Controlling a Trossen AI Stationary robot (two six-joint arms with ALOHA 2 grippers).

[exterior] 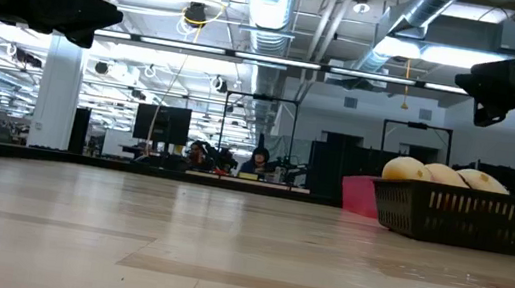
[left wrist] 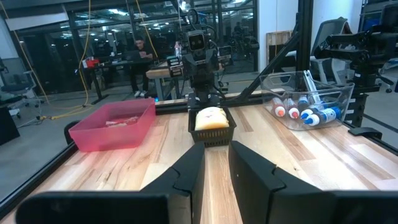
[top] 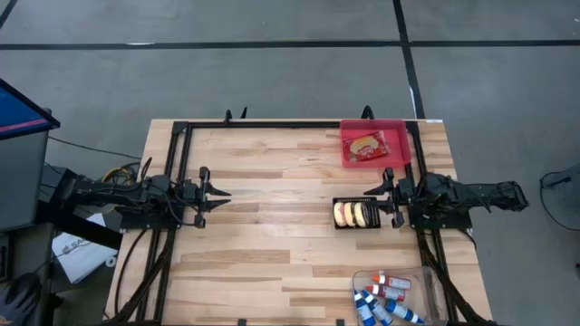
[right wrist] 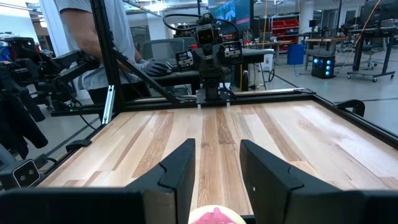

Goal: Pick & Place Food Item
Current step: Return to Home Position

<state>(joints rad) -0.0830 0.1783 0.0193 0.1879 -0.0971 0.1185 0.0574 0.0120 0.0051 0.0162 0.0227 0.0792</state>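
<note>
A black mesh basket (top: 339, 224) holding three round yellow buns (top: 354, 215) rests on the wooden table right of the middle; it also shows in the low view (exterior: 469, 216) and the left wrist view (left wrist: 211, 135). A red tray (top: 348, 160) at the far right holds a packaged food item (top: 366, 145). My right gripper (top: 370, 194) hovers level and open above the basket's right end, with a bun top (right wrist: 214, 216) just below its fingers. My left gripper (top: 223, 193) hangs level over the table's left side, facing the basket, with a narrow gap (left wrist: 216, 155) between its fingers and nothing in it.
A clear bin (top: 431, 277) of small bottles stands at the near right corner. A black frame rail (top: 272, 124) runs along the table's far edge and sides. A person in a grey shirt (right wrist: 84, 31) stands beyond the left edge. Bare wood (top: 272, 226) lies between the arms.
</note>
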